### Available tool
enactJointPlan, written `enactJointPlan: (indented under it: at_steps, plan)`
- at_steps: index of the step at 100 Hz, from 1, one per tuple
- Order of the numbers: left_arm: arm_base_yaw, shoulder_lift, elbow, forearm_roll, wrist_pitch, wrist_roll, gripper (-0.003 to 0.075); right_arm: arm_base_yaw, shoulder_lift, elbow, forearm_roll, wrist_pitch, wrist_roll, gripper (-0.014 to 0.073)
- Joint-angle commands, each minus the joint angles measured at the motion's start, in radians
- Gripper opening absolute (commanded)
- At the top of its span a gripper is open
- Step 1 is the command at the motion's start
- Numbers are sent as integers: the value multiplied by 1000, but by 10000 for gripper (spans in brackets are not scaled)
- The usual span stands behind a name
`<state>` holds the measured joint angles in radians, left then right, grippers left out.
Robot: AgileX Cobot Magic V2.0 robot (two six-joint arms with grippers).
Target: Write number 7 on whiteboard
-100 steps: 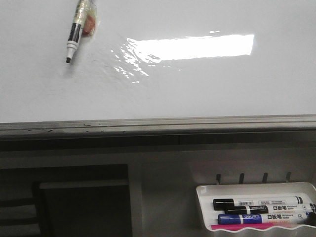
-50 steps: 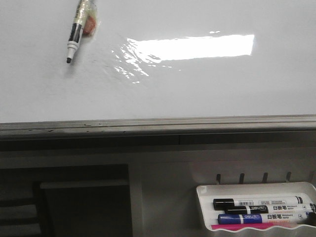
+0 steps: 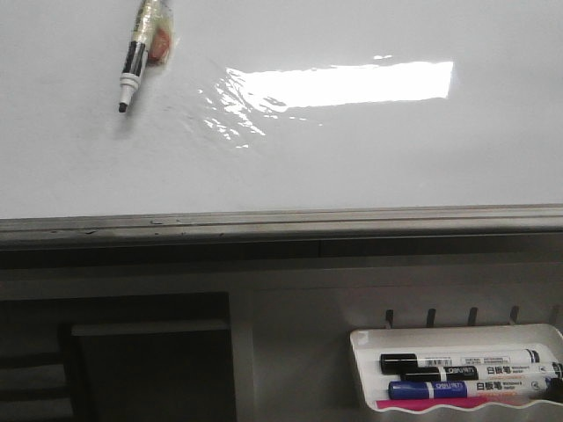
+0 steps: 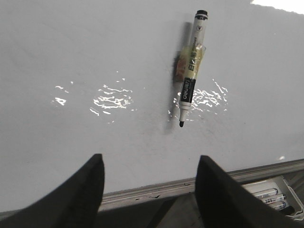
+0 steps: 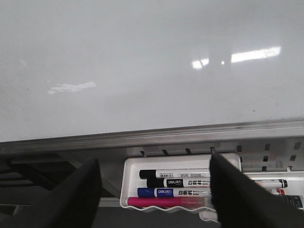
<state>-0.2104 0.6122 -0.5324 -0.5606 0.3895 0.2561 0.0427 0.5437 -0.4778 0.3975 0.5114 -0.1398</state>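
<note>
The whiteboard is glossy white with a bright glare patch and a grey bottom rail. No number 7 shows on it. A white and black marker rests against the board at the upper left with its bare black tip pointing down. Yellowish tape and a small orange piece are wrapped round its middle. It also shows in the left wrist view. My left gripper is open and empty, below the marker and near the rail. My right gripper is open and empty, over the marker tray.
A small white tray hangs below the rail at the lower right. It holds two black-capped markers, a blue one and a pink one. A dark shelf frame stands below the rail at the left.
</note>
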Motion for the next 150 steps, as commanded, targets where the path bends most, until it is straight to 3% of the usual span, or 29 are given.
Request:
enactJointPlan:
  at_steps: [1, 48, 74, 101, 117, 135, 150]
  plan:
    - [-34, 52, -33, -49, -125, 3, 435, 1, 9, -37, 8, -64, -17, 457]
    - [-306, 425, -92, 38, -556, 10, 417, 1, 9, -37, 16, -87, -17, 457]
    - [-311, 645, -230, 79, -565, 10, 417, 1, 9, -37, 16, -87, -17, 457]
    - [-311, 756, -310, 109, -565, 10, 409, 1, 9, -37, 16, -87, -19, 457]
    - [-311, 766, -314, 173, -562, 10, 279, 1, 9, -37, 16, -88, -19, 457]
    - [-311, 758, -314, 190, -531, 10, -23, 1, 9, -37, 16, -89, -19, 457]
    - [-312, 723, -314, 209, -489, 10, -20, 1, 11, -37, 16, -83, -19, 457]
